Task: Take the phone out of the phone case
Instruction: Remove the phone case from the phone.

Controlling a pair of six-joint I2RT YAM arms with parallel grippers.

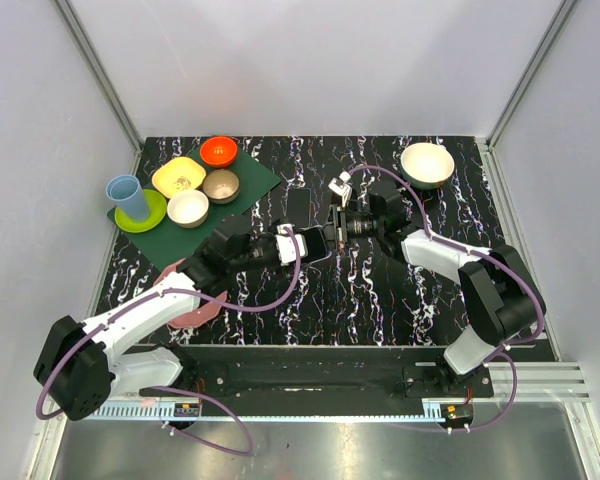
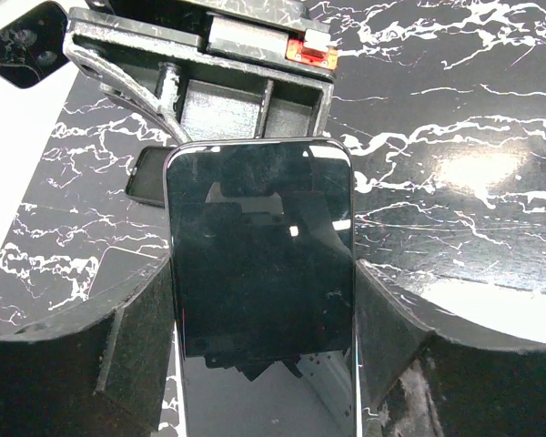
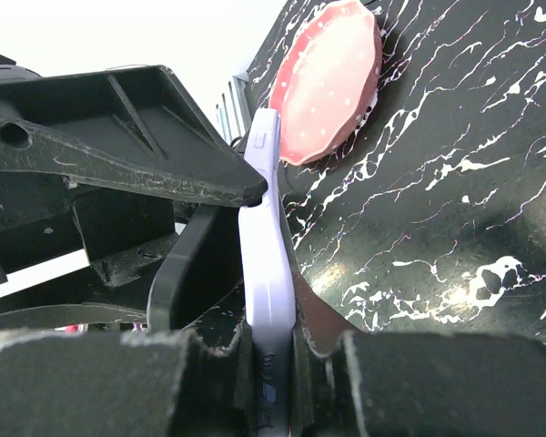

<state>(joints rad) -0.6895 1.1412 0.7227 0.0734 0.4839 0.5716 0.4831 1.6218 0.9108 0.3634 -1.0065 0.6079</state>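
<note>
The phone (image 1: 311,243) is held in the air between both grippers above the middle of the table. In the left wrist view its black screen (image 2: 259,264) faces the camera. My left gripper (image 2: 264,364) is shut on its two long sides. In the right wrist view its lavender edge (image 3: 268,264) stands upright, and my right gripper (image 3: 273,364) is shut on it. The lavender phone case (image 3: 177,269) curves away from the back of the phone, and a corner of the case (image 2: 148,175) sticks out beside the screen. My left gripper (image 1: 292,245) and right gripper (image 1: 330,236) face each other.
A pink plate (image 1: 192,303) lies under the left arm, also in the right wrist view (image 3: 329,82). A green mat (image 1: 225,195) at the back left carries several bowls and a blue cup (image 1: 127,196). A white bowl (image 1: 427,164) sits at the back right. A flat black rectangle (image 1: 300,207) lies behind the grippers.
</note>
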